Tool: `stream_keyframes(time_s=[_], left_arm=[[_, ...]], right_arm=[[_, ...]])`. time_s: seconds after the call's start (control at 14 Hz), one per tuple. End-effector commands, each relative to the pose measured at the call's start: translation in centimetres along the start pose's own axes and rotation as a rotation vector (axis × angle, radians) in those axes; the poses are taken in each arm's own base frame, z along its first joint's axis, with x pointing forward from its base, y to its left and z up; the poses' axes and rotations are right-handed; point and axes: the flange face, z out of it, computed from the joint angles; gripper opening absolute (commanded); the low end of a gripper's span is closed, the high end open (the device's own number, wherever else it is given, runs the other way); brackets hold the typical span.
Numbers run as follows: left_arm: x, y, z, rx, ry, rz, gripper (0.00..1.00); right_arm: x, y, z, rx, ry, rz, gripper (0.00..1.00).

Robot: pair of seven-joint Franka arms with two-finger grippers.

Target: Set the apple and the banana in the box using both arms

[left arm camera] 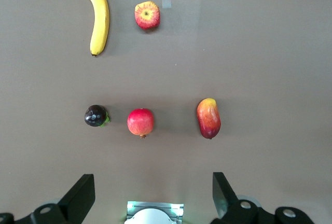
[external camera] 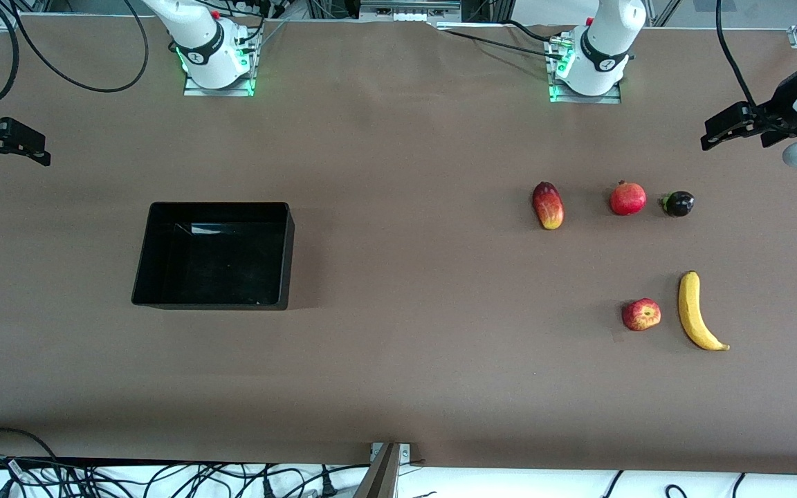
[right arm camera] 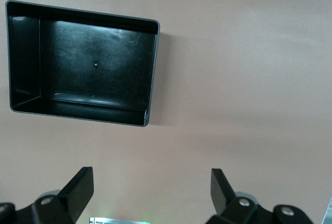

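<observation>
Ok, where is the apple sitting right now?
In the front view the apple lies on the table toward the left arm's end, right beside the banana and nearer the front camera than the pomegranate.

Brown table (external camera: 398,387) carries: black box (external camera: 142,277) toward the right arm's end; mango (external camera: 548,205), pomegranate (external camera: 627,198) and dark round fruit (external camera: 679,203) in a row toward the left arm's end; apple (external camera: 641,315) and banana (external camera: 696,311) nearer the front camera.

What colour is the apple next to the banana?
Red with yellowish streaky patches; the apple shows best in the left wrist view.
</observation>
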Motion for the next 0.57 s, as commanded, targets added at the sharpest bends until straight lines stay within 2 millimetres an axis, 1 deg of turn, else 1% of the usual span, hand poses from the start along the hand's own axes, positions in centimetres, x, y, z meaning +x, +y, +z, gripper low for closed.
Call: stream_keyframes(time_s=[0.0,0.07,0.21,0.36,0.43,0.5], left_arm=[[-0.5,0.0,-0.2,0.013,0.004,-0.009,1.0],[-0.5,0.0,-0.2,0.013,0.004,-0.009,1.0],[-0.5,0.0,-0.1,0.013,0.002,-0.009,1.0],[-0.5,0.0,-0.1,0.013,0.002,-0.009,1.0],[-0.5,0.0,-0.1,0.013,0.002,-0.009,1.0],[-0.4,0.0,0.0,0.012,0.002,-0.007,1.0]], right_arm=[[-0.2,-0.3,0.3,0.002,-0.048,-0.007,1.0],[-0.1,-0.3,0.4,0.002,-0.051,0.005,1.0],[0.6,0.0,1.7,0.007,-0.066,-0.004,1.0],[0.9,-0.3,2.0,0.012,-0.074,-0.009,1.0],[0.9,-0.2,2.5,0.017,-0.087,-0.015,1.0],[1.5,-0.2,3.4,0.021,-0.097,-0.018,1.0]])
